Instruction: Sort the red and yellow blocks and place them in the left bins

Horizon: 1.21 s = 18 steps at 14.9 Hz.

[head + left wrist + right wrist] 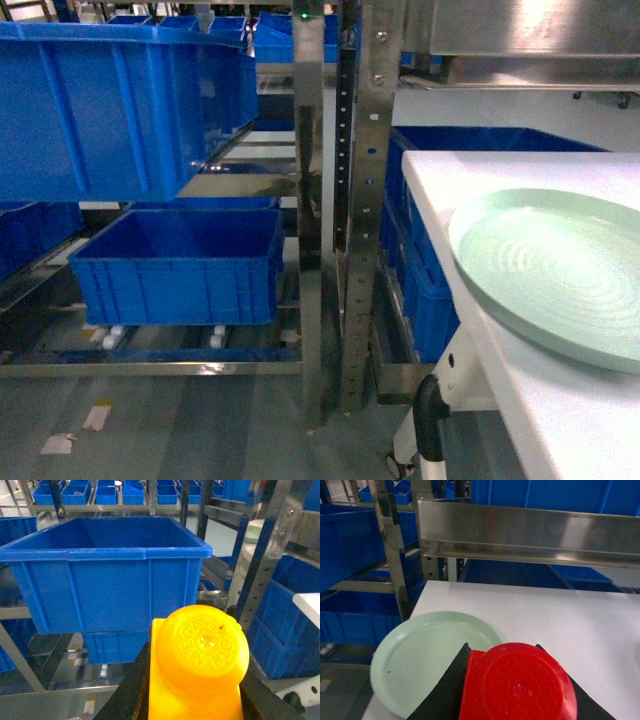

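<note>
Left wrist view shows us the large deep bright-blue plastic crate (107,572) on its steel rack, open mouth ahead of and above our left gripper (195,700), whose dark fingers clamp the glossy orange-yellow studded plastic brick (200,665), stud pointing toward the crate. We judge the left arm nearer the bins. Our right gripper (512,695) grips the red plastic brick (517,682) above the white table (560,615), beside the pale green round plate (420,655).

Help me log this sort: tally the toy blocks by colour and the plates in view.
Yellow block, between the left gripper's jaws: 1
Red block, between the right gripper's jaws: 1
Pale green plate on the white table: 1
Total: 3
</note>
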{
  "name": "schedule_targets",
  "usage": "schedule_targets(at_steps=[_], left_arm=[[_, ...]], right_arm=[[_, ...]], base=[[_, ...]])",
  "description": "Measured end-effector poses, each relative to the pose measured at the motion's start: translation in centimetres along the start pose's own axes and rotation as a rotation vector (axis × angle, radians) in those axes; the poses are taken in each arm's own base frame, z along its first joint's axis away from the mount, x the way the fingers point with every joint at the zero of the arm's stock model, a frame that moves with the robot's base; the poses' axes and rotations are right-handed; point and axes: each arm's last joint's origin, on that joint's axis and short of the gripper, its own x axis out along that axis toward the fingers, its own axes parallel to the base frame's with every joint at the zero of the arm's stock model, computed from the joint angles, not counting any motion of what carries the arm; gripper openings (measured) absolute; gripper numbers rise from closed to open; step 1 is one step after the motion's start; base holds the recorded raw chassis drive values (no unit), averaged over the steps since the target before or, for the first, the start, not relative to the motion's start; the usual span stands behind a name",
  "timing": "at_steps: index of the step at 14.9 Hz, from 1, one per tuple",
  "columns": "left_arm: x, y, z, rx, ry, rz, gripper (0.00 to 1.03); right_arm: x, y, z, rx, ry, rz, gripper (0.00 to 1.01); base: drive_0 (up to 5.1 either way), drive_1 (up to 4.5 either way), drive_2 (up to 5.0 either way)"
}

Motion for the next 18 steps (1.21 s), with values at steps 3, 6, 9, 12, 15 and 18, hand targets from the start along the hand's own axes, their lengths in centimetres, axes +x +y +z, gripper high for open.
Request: schedule_targets(at_steps=[3,6,9,12,15,18], left_arm=[[-0.01,0.0,-0.01,0.0,0.0,0.0,0.27],[0.02,0.0,-0.04,0.0,0.003,0.0,0.27],[0.0,-0.01,0.0,0.0,-0.001,-0.001,0.27],[0.02,0.0,-0.03,0.0,0.002,0.0,0.27],[0.02,0.03,-0.08,-0.001,0.006,0.004,0.27],[0.05,0.01,-0.08,0.0,0.003,0.0,0.27]], right_arm=[[-0.06,0.01,0.02,0.0,-0.002,0.0,0.28],[0.01,0.01,-0.04,0.0,0.004,0.001,0.28],[-0.02,0.0,0.01,0.0,-0.001,0.0,0.28],[0.0,0.01,-0.03,0.0,0.003,0.0,0.28],[0.01,0.01,-0.07,0.0,0.007,0.001,0.28],[-0.01,0.0,-0.01,0.0,-0.001,0.0,0.28]], base=[[-4.7,2.36,2.4],[-4.8,2.25,2.3],[-4.8,2.07,2.7],[-4.8,2.08,2.7],[-4.8,2.05,2.6],[-4.7,1.63,3.4]])
